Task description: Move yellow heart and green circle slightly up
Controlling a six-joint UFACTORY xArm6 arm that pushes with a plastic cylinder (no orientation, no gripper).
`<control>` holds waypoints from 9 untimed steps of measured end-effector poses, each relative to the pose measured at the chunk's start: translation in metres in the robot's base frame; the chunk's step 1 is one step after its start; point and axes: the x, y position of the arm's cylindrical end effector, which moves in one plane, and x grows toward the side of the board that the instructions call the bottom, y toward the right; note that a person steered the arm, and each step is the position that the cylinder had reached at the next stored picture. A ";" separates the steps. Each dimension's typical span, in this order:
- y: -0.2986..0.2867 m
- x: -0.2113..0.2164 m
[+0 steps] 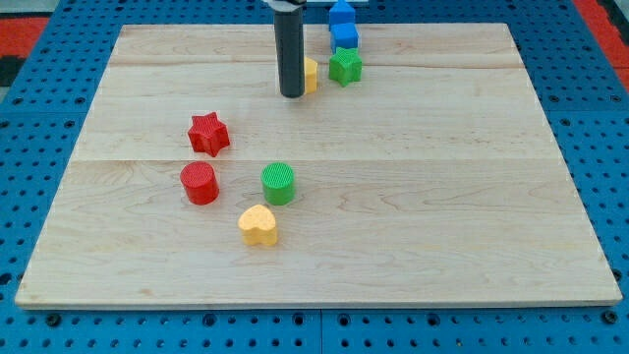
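Tip (292, 94): no fingers are being carried, so nothing is being clenched, grasped or released; a plain dark rod is being held upright near the view's top, its lower end resting on the board just left of a yellow block (311, 75) that is being partly hidden behind it, shape not being made out.

Items, the view's left to right:
- Red circle (200, 183): being left at left of centre, below the red star.
- Red star (208, 134): being left just above it.
- Yellow heart (258, 225): task item, lying lowest of all, just below and left of the green circle, close to it but apart.
- Green circle (278, 183): task item, standing to the right of the red circle.
- Green star (345, 67): being crowded at the top beside the yellow block.
- Two blue blocks (343, 27): being stacked along the top edge, the upper one partly off the wooden board (472, 197).

Step in hand, as judged: neither task item is being touched; the approach is not yet being made. The tip is being called down past the pair to a spot beneath the heart, then upward.

Room: open wood is being offered above both items; the bottom edge is lying near the heart, leaving limited space for getting under it. The right half is being left bare below the green star.
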 end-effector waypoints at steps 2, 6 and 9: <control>-0.012 0.014; 0.045 0.150; 0.018 0.263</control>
